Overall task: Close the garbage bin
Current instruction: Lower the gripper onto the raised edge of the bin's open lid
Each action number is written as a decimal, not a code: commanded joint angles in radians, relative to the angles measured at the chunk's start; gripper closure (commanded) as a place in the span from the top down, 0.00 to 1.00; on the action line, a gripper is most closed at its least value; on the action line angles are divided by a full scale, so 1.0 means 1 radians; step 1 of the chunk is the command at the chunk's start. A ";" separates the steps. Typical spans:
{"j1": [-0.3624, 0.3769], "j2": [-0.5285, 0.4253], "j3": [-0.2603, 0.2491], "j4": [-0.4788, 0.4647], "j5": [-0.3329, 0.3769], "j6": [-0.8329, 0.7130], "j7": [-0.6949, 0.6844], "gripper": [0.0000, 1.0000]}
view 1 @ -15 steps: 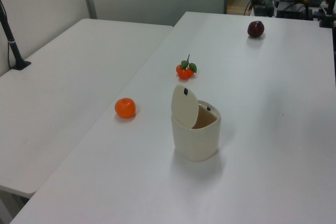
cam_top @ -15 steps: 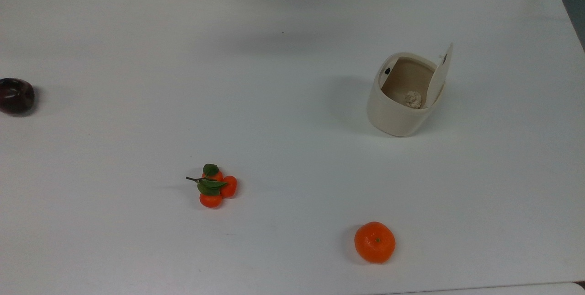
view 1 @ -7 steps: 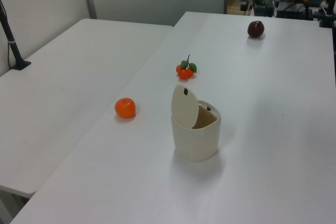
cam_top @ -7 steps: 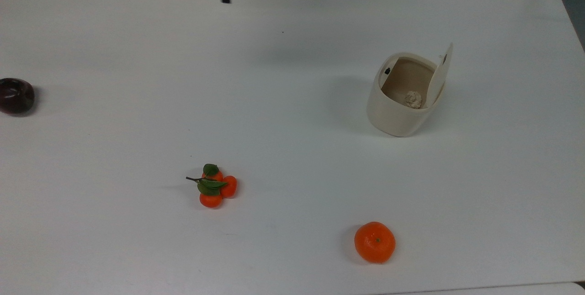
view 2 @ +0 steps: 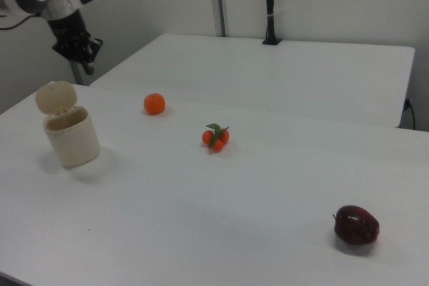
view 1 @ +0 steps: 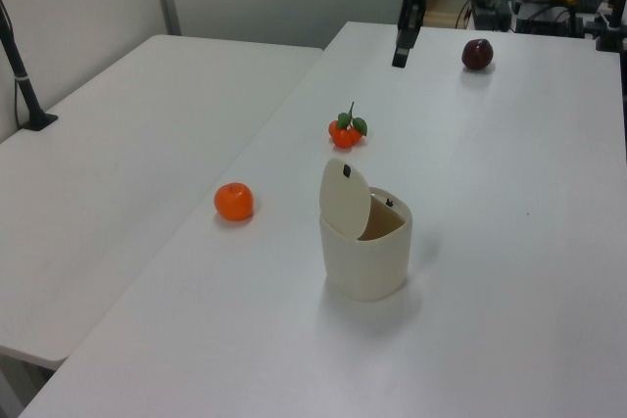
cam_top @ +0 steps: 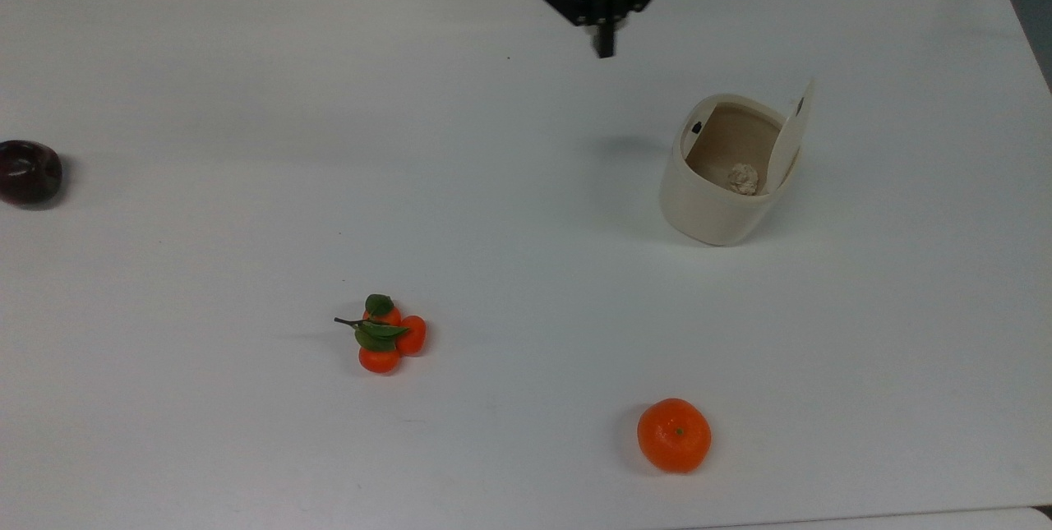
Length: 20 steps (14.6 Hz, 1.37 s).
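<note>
Garbage bin (cam_top: 722,185) is sitting on the white desk (cam_top: 246,144), toward the top view's right, well apart from the fruit. Its lid (cam_top: 793,135) is standing up on the hinge, nearly upright, on the side toward the top view's right. The tan inside is showing, with a small crumpled pale wad (cam_top: 744,178) lying at the bottom. So the closing is not yet done.

Gripper (cam_top: 605,43) is hanging in the air above the desk, up and to the top view's left of the bin, not touching it. Jaws are looking drawn together to a single narrow tip, carrying nothing.

Other items are lying apart: a single orange (cam_top: 674,435), a leafy cluster of small oranges (cam_top: 385,334), a dark red apple (cam_top: 29,172) at the top view's far left.

Judgement: the task is sitting at the approach stage. Still left: reaching the raised lid from behind or above and pushing it down until it lies flat on the rim.
</note>
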 commanded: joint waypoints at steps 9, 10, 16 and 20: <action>0.219 0.107 -0.013 -0.016 0.033 0.333 -0.008 0.00; 0.228 0.115 -0.013 -0.016 0.033 0.359 -0.008 0.00; 0.273 0.165 -0.015 -0.019 0.029 0.444 -0.011 0.00; 0.273 0.164 -0.015 -0.025 0.024 0.427 -0.053 0.00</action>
